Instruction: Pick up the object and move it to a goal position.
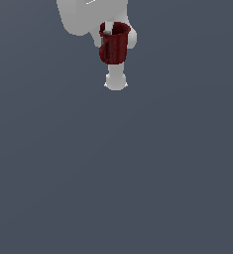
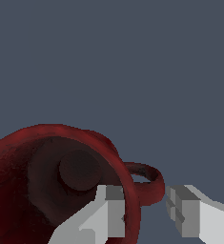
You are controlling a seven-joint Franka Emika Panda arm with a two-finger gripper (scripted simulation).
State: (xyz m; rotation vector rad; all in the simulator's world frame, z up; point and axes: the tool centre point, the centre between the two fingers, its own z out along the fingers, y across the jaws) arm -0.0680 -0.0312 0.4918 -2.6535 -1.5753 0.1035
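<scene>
The dark red mug (image 1: 115, 44) hangs near the top of the exterior view, in front of the white arm (image 1: 78, 17), and looks raised off the grey floor. My gripper (image 1: 109, 32) comes down onto its rim. In the wrist view the mug (image 2: 32, 157) fills the lower part, with its dark inside facing the camera. One finger (image 2: 108, 212) is inside the cup against the wall. The other finger (image 2: 184, 217) is outside, next to the handle (image 2: 149, 183). The gripper (image 2: 144, 209) is closed over the wall and handle.
A white rounded part of the arm (image 1: 115, 82) shows just below the mug in the exterior view. The plain grey-blue floor (image 1: 116, 173) takes up the remainder of that view. No goal marker is visible.
</scene>
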